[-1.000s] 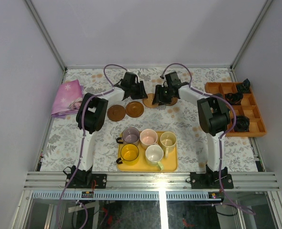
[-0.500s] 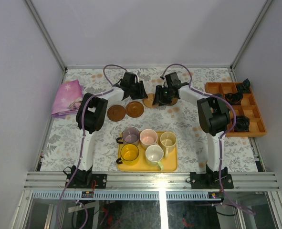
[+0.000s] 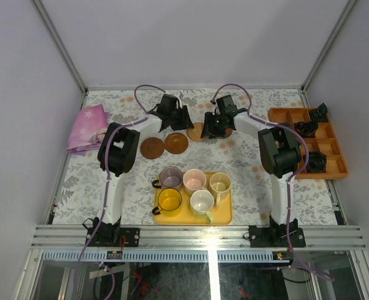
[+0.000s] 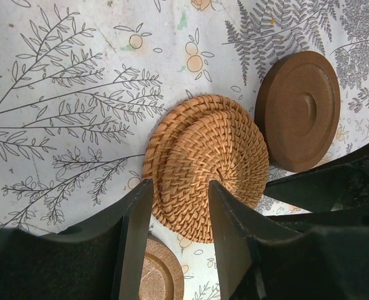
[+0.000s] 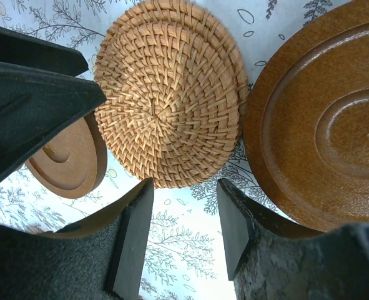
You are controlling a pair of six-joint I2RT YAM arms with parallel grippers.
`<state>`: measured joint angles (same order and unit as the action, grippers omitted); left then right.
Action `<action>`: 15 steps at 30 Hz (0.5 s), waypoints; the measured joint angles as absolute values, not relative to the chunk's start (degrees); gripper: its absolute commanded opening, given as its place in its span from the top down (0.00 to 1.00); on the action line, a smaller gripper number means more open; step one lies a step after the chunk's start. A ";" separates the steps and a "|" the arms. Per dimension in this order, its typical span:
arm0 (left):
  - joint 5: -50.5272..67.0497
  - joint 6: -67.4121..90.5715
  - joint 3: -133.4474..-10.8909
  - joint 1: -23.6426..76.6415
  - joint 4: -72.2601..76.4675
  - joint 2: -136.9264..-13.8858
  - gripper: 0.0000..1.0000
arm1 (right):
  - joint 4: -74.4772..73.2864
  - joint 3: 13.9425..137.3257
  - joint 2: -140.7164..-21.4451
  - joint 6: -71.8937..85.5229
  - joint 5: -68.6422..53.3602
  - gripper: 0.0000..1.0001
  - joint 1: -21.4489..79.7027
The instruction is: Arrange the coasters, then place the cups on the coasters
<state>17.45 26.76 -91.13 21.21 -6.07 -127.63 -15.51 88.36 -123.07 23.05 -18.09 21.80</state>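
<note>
Two reddish-brown wooden coasters [image 3: 152, 148] [image 3: 176, 143] lie side by side behind the yellow tray [image 3: 225, 216]. A further wooden coaster [image 5: 321, 119] lies to the right of a stack of woven straw discs [image 4: 203, 165] [image 5: 168, 94] [image 3: 195, 132]. My left gripper [image 4: 181, 212] [image 3: 184, 123] is open, its jaws over the near edge of the woven stack. My right gripper [image 5: 184, 219] [image 3: 211, 130] faces it from the other side, open, with only tablecloth between its fingers. On the tray stand the yellow [image 3: 170, 200], purple-grey [image 3: 171, 177], pink [image 3: 194, 180], green-handled white [image 3: 202, 202] and cream [image 3: 220, 183] cups.
An orange compartment box [image 3: 309, 140] with black parts sits at the right edge. A pink packet [image 3: 87, 128] lies at the far left. Walls close in the table on three sides. In the right wrist view the left gripper's black body [image 5: 28, 106] covers part of a wooden coaster [image 5: 68, 162].
</note>
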 measured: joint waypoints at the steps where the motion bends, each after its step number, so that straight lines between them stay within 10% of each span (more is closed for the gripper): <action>1: 17.45 26.79 -91.13 21.21 -5.93 -127.61 0.59 | -15.51 88.36 -123.07 23.03 -18.02 0.48 21.78; 15: 18.65 27.29 -91.37 21.21 -5.85 -127.70 0.59 | -15.09 88.86 -123.07 22.96 -18.11 0.48 21.69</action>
<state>18.65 27.29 -91.37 21.21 -5.85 -127.70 -15.09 88.86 -123.07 22.96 -18.11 21.69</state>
